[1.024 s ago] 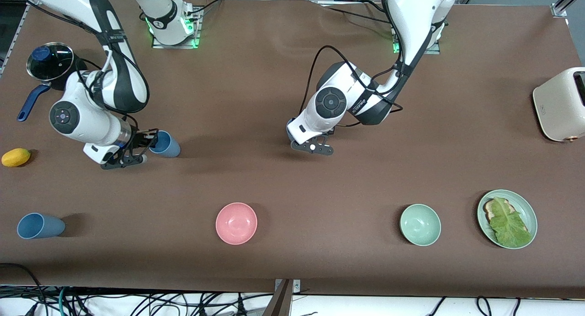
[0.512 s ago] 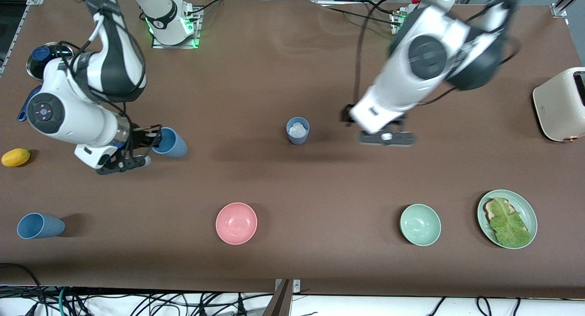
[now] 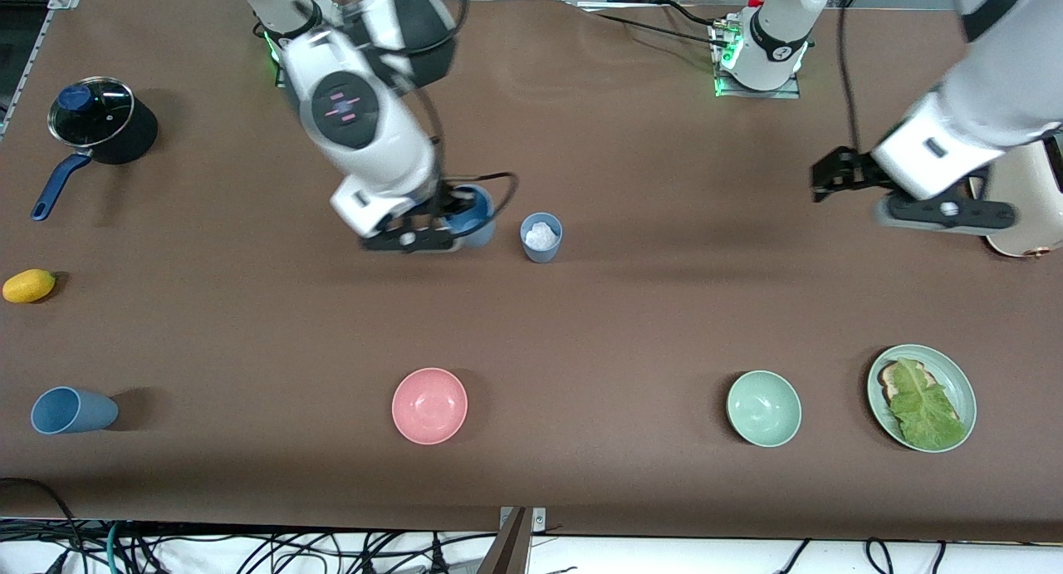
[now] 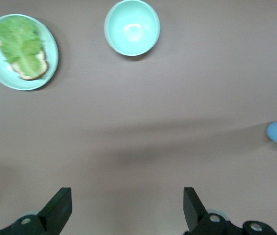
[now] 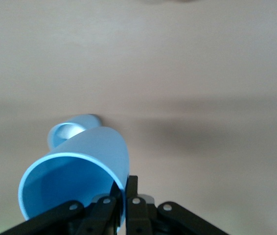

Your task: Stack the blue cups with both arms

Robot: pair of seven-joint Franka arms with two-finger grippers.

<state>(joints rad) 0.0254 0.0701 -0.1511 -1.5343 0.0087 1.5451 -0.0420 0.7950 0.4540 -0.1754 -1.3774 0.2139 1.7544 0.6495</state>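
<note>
The right gripper [image 3: 432,229], jaws pinching the light, stiff mid-blue cup [image 3: 473,217] by its rim, carries it beside the paler cup [image 3: 541,237] standing on the desk [image 3: 581,325], while the left gripper [image 4: 124,215] hangs spread near the toaster [image 3: 1026,213].

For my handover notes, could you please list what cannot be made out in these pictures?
- White contents of the paler grey-blue cup: too small in the front view.
- Cream toaster: cut off by the frame edge, partly covered by the left gripper.
- Mid blue cup base: hidden by the right gripper.
</note>
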